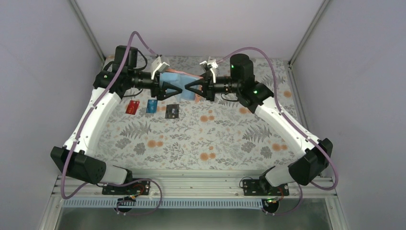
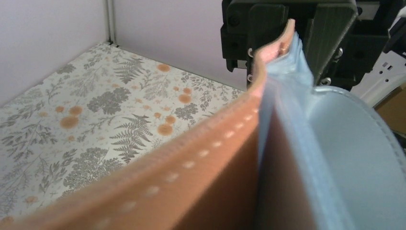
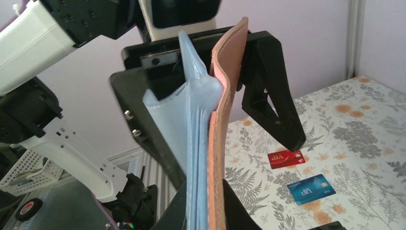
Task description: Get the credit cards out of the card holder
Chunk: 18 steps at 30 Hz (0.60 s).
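From above, both arms reach to the far middle of the table (image 1: pixel 230 139). The left gripper (image 1: pixel 168 90) and right gripper (image 1: pixel 194 87) face each other, with the card holder (image 1: pixel 179 76) held up between them. The red card (image 1: pixel 132 107), blue card (image 1: pixel 151 106) and black card (image 1: pixel 172 111) lie in a row on the floral cloth, just near of the left gripper.

In the left wrist view, the holder's tan outside and light blue lining fill the foreground. The right gripper's fingers (image 2: pixel 330 38) are clamped on its far end.

In the right wrist view, the holder stands on edge. The right gripper's black fingers (image 3: pixel 268 96) pinch it from both sides. The red and blue cards lie flat on the table beyond it.
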{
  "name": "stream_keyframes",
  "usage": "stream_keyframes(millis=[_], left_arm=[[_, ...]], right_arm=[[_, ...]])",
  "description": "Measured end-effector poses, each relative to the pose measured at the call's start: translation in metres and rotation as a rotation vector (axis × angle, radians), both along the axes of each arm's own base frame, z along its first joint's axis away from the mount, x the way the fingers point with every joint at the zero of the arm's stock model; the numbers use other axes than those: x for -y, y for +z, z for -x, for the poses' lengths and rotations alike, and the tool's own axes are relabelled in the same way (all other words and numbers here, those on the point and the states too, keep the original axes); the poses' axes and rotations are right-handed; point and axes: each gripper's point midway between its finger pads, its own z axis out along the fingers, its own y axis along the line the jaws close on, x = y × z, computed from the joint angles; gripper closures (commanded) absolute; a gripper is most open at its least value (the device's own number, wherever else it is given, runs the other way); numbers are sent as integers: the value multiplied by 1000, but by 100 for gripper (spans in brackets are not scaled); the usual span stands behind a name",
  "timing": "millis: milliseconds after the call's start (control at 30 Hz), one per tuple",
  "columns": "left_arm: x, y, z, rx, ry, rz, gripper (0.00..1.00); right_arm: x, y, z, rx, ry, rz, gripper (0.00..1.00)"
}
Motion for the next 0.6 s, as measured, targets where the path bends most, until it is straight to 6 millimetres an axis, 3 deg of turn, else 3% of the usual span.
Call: stream_keyframes(millis=[133, 367, 467, 600], left_arm=[[2, -2, 3, 17, -16, -10, 0], [2, 13, 21, 65, -89, -3, 0], [1, 12, 11, 73, -39, -26, 8], [2, -5, -8, 58, 46, -85, 20]], right_arm=[[1, 3, -6, 1, -37, 3, 96], [3, 9, -15, 10, -97, 11, 96], [2, 11, -14, 2, -94, 6, 96], [0, 10, -13, -7, -82, 8, 96]])
